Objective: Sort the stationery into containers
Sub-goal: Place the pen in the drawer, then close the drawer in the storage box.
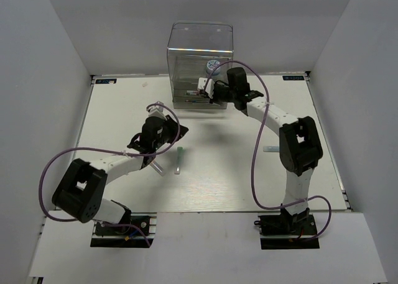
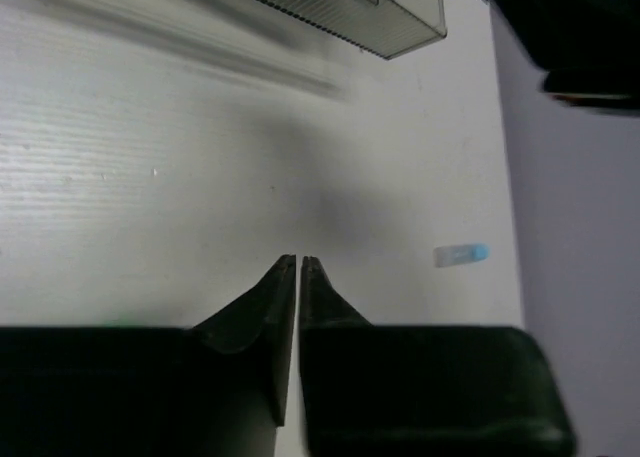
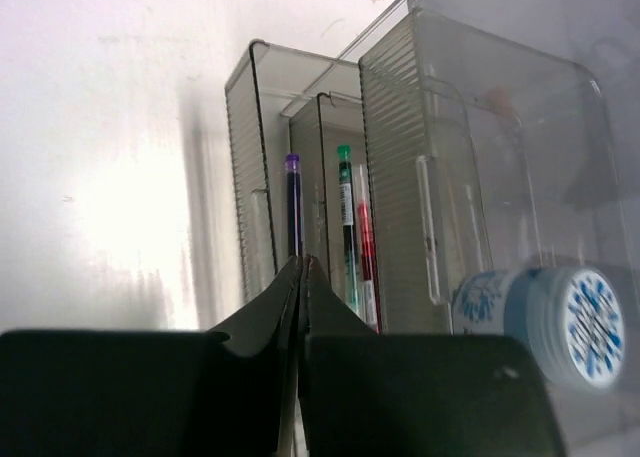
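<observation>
From above, the cabinet [image 1: 200, 63] of clear drawers stood at the 12 o'clock edge of the table [image 1: 118, 116]. The right pincer [image 1: 207, 88] was at its open drawers, with the blue-white roll [image 1: 212, 65] just beyond at 12 o'clock. The left pincer [image 1: 160, 110] hung over the table to the 8 o'clock side of the cabinet. A green marker [image 1: 179, 160] lay loose at about 5 o'clock from the left pincer, its long axis running 12 to 6. That arm was the nearer one, and its own forearm lay close alongside. A light-blue marker [image 1: 272, 148] lay at roughly 4 o'clock from the right pincer, beside that arm's elbow.

In the left wrist view the left pincer [image 2: 298, 263] was pressed together with nothing between its tips. The light-blue marker [image 2: 460, 254] lay well off at 3 o'clock, its axis 3 to 9. A drawer corner [image 2: 400, 22] showed at 1 o'clock.

In the right wrist view the right pincer [image 3: 302, 263] was likewise closed, apparently empty. Sorted pens lay in two drawers at 12 o'clock: a purple-capped pen [image 3: 292, 202] in one, a green-capped pen [image 3: 345, 217] and a red pen [image 3: 364, 242] in the other. The roll [image 3: 560, 322] sat at 3 o'clock.
</observation>
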`<state>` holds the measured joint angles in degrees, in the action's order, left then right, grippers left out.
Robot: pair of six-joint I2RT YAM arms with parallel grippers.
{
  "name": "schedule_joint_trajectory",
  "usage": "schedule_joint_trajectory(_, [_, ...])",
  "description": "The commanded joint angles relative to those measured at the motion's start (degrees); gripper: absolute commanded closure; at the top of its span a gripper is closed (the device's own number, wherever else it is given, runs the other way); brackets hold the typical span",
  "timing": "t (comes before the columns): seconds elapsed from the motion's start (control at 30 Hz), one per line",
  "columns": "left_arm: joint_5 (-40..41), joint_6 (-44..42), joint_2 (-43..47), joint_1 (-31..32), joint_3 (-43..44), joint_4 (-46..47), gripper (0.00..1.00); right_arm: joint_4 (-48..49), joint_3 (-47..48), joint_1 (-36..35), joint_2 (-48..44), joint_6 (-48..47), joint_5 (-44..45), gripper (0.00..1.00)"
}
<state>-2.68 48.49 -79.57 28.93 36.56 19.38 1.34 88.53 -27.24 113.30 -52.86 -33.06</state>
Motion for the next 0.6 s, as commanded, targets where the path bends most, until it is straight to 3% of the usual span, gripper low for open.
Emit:
schedule_joint_trajectory(0.0, [-2.4, -1.1, -4.0, -0.3, 1.1, 9.7, 0.85, -1.2, -2.4, 1.3, -8.3, 5.8, -3.3, 1.00])
schedule_joint_trajectory(0.1, [-3.6, -1.1, -9.1, -0.9, 2.1, 16.1, 0.94, -7.6, -6.2, 2.5, -12.0, 8.6, -4.4, 1.00])
schedule_joint_trajectory(0.27, [-6.1, -1.6, -22.3, -2.6, 8.3, 23.1, 0.95, -15.6, -14.2, 5.2, -18.2, 11.9, -4.0, 1.00])
schedule_joint_trajectory(0.57, [-5.4, -1.0, -36.3, -4.4, 24.2, 24.5, 0.94, -13.2, -31.9, 9.9, -28.7, 13.7, -1.7, 1.00])
